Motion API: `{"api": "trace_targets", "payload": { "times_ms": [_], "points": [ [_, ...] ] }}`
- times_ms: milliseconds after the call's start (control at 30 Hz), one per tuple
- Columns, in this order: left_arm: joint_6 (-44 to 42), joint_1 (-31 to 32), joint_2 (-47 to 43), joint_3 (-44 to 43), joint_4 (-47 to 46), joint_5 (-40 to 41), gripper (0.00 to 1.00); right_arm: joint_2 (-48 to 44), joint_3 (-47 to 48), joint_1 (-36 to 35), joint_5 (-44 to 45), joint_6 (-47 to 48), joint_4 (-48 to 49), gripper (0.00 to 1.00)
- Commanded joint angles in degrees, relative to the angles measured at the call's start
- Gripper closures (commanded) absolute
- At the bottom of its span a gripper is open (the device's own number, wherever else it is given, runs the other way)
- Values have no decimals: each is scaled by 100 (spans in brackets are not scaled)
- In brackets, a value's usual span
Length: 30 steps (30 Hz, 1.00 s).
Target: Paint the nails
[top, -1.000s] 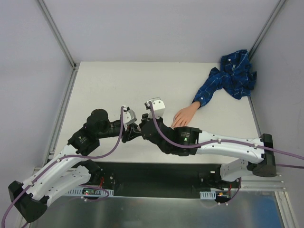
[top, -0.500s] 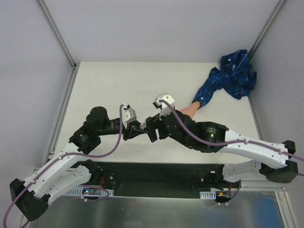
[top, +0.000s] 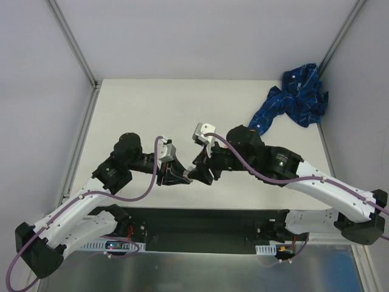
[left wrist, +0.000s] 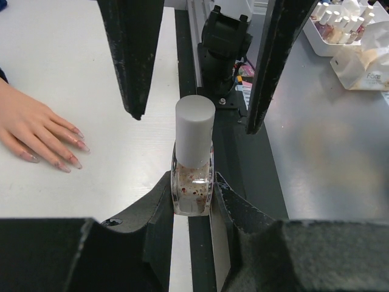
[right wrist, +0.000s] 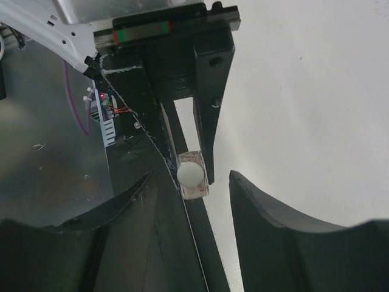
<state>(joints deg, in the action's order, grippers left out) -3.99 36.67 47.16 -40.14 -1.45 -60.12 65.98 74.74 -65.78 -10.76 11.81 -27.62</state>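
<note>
My left gripper (left wrist: 193, 185) is shut on a small clear polish bottle (left wrist: 193, 182) with red flecks and a grey-white cap (left wrist: 194, 128), held upright over the table's near edge. My right gripper (right wrist: 190, 177) is open, with its fingers (left wrist: 130, 61) on either side of the cap (right wrist: 190, 174) and apart from it. The flesh-coloured mannequin hand (left wrist: 33, 131) lies flat on the table, its glossy pinkish nails (left wrist: 77, 163) pointing toward the bottle. In the top view the two grippers, left (top: 180, 176) and right (top: 199, 173), meet tip to tip, and my right arm hides the hand.
The blue patterned sleeve (top: 295, 100) is bunched at the far right corner. A black rail (left wrist: 200, 255) runs along the table's near edge, with a metal bench (left wrist: 328, 158) beyond it. A white tray of polish bottles (left wrist: 340, 24) and a white box (left wrist: 364, 67) stand on the bench.
My right arm has lifted and swung its elbow back over the mannequin hand, and its gripper has turned to face the left gripper. My left gripper moved slightly right with the bottle.
</note>
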Motion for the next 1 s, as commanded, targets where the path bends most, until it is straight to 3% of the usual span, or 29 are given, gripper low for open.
{"api": "trace_targets", "payload": {
  "times_ms": [0,233,333,400,567,700,767,867,900,933,967],
  "points": [
    [12,-19,22,-231,-338,-387,100,3,23,118,-681,278,424,49],
    [12,-19,-13,-231,-338,-299,100,91,41,135,-998,295,415,59],
    [12,-19,-13,-231,-338,-272,100,161,58,135,-1024,295,389,70],
    [3,-19,-14,-231,-338,-264,100,223,67,144,-1033,286,380,71],
    [12,-19,-49,-222,-338,-141,100,276,41,135,-989,260,354,90],
    [30,-19,-232,-205,-347,569,100,249,-56,144,-797,173,336,99],
    [12,-28,-303,-152,-347,1272,100,223,-178,127,-586,-46,388,99],
    [-14,-54,-426,-73,-338,2239,100,161,-442,-74,475,-825,783,99],
    [-32,-63,-461,-55,-338,2441,100,144,-634,-215,2210,-1152,871,99],
    [-49,-63,-531,-12,-329,2661,100,161,-697,-608,3359,-1738,759,100],
    [-110,-63,-567,6,-329,2924,100,213,-759,-794,4284,-2997,575,100]
  ]
}}
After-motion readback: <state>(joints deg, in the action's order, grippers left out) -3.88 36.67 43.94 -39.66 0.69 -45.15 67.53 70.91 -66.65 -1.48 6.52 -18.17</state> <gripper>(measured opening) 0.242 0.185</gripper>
